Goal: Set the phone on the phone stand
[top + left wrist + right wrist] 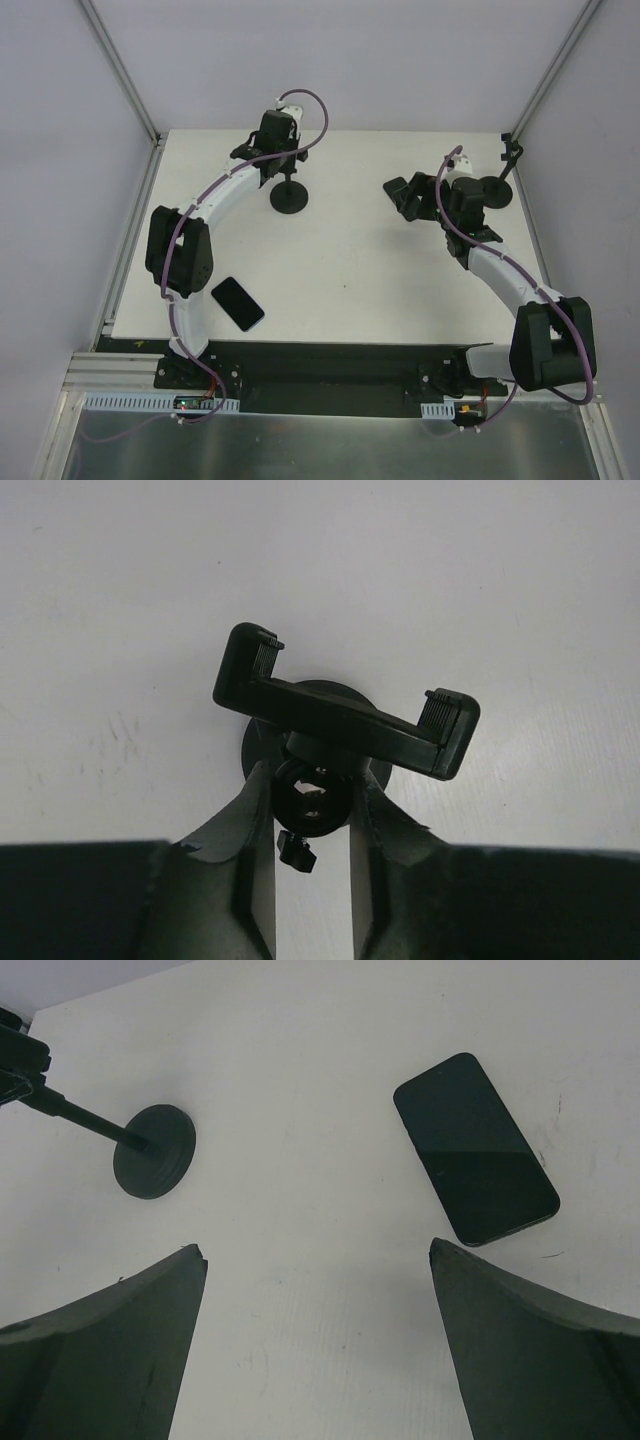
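Note:
The black phone point(238, 303) lies flat on the white table, front left, next to the left arm's base. Another black phone shows in the right wrist view point(475, 1148). The black phone stand point(289, 198) stands on its round base at the back centre. Its clamp cradle point(345, 708) is empty. My left gripper point(312, 780) is shut on the stand's neck joint just under the cradle, one finger point(250, 820) on each side; from above it sits over the stand point(283, 160). My right gripper point(405, 195) is open and empty, by the other phone right of the stand point(153, 1150); its fingertips point(185, 1265) are wide apart.
A second black round base point(497, 190) with a thin post point(513, 152) stands at the back right, just behind the right wrist. Grey walls and metal frame rails enclose the white table point(350, 270) on three sides.

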You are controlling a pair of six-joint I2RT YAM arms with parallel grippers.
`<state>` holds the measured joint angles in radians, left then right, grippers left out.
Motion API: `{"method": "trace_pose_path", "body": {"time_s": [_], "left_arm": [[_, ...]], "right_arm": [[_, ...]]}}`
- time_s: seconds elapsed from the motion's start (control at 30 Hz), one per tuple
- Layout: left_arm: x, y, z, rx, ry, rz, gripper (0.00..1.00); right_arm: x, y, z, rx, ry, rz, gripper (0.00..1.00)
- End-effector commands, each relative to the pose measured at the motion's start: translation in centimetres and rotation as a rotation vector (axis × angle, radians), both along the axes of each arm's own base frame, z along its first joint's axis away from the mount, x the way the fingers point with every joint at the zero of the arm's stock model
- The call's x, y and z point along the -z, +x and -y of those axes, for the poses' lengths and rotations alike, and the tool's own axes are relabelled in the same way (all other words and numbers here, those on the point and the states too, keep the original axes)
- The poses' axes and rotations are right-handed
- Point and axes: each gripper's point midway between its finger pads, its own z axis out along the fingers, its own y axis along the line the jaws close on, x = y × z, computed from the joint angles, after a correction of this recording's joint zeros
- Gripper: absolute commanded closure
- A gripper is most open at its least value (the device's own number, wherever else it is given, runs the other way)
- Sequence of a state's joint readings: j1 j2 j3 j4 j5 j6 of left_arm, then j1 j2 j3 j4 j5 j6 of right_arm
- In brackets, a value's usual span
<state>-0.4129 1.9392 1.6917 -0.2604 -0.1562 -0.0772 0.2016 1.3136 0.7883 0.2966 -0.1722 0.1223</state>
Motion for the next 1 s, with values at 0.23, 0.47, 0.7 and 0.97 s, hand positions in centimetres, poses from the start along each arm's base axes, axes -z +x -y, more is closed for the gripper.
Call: {"method": "trace_pose_path", "body": {"time_s": [0.23,0.47,0.7,0.97], "left_arm": [[-4.4,-9.9,7.0,0.741,-0.151,0.053,1.00],[-3.5,-17.8,8.0,1.020,-0.227,0.027,1.00],[-2.4,-19.4,7.8,1.004,-0.174,-0.034,0.79],[-7.2,-22.6,5.0,0.810,-0.227,0.015,0.01]], "right_arm": [[-1.7,-0.5,-2.2,-0.195,-0.033,0.107,0.04],[-2.2,-2.1,-4.5,-0.343,-0.024,0.157,0.04],[-2.2,-4.3,-8.7,-0.552,-0.081,0.203,0.04],[-2.5,-4.5,-10.0,-0.592,-0.055,0.204,0.04]]}}
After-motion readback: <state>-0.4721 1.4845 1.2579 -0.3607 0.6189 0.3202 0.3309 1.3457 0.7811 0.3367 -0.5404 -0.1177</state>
